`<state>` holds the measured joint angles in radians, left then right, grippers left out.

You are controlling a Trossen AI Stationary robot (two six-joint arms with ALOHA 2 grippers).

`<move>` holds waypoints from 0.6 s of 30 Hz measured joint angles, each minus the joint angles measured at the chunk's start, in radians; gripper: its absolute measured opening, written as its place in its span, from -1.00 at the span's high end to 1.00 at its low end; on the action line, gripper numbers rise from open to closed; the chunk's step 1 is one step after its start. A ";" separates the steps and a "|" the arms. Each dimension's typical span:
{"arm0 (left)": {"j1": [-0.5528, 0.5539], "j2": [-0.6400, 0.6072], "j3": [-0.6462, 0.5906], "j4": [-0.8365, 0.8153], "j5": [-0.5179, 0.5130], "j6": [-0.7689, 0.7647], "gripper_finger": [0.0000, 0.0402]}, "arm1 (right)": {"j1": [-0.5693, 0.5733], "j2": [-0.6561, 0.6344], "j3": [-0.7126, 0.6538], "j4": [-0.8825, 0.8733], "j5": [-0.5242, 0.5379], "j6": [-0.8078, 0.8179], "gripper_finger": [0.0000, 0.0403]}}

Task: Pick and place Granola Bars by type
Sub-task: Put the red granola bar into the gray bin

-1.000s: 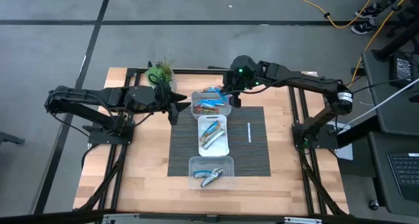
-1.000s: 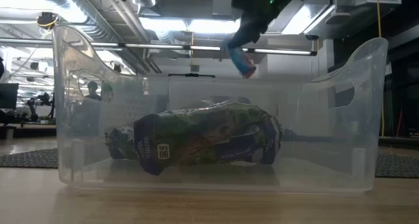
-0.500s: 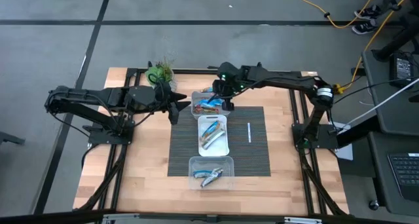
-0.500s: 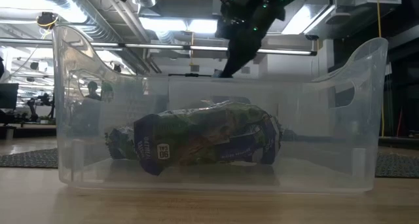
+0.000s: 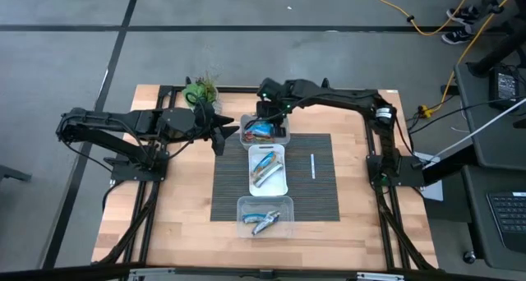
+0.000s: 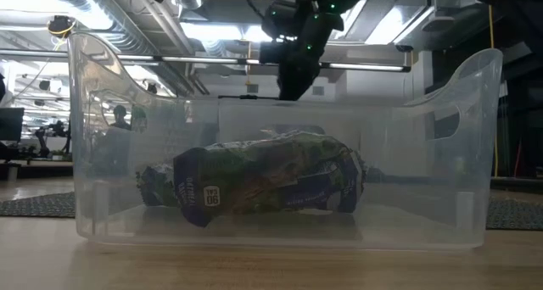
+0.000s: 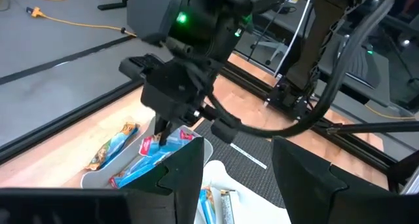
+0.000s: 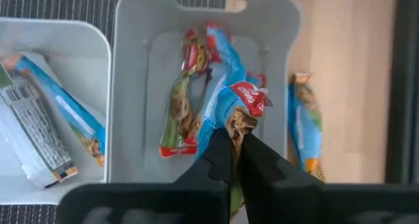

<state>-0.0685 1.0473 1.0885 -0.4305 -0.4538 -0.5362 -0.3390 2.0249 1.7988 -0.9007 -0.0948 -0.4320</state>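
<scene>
Two clear tubs and a white one between them stand in a row on a dark mat. My right gripper point(image 5: 268, 123) hangs over the far tub point(image 5: 284, 138), shut on a blue granola bar with a red end point(image 8: 241, 106). More blue and red bars point(image 8: 186, 112) lie on that tub's floor. One bar point(image 8: 304, 122) lies on the wood just beyond the tub. The middle tub point(image 5: 281, 182) and the near tub point(image 5: 243, 207) hold other bars. My left gripper point(image 5: 222, 135) waits open, left of the far tub. My right gripper pinches the blue bar between its two fingers at one end of the wrapper point(image 8: 237, 122), coming from above and pointing down. The bar hangs below the fingers, inside the far tub's opening. Whether its lower end rests on the bars beneath, I cannot tell.
A thin white stick point(image 5: 313, 166) lies on the mat right of the middle tub. A small green plant point(image 5: 203, 89) stands at the far edge behind my left arm. In the low view the near tub point(image 6: 85, 154) fills the picture, with green and purple wrappers point(image 6: 263, 184) inside.
My right gripper has moved toward the table's left, from the far tub's right side to above its middle, carrying the bar along. The left arm has kept still.
</scene>
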 joint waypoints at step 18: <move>0.000 0.000 0.000 -0.026 0.002 0.027 0.16 | 0.029 0.062 0.000 -0.014 -0.001 0.003 0.89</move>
<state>-0.0685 1.0473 1.0885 -0.4568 -0.4522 -0.5095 -0.3103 2.0869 1.7992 -0.9148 -0.0959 -0.4286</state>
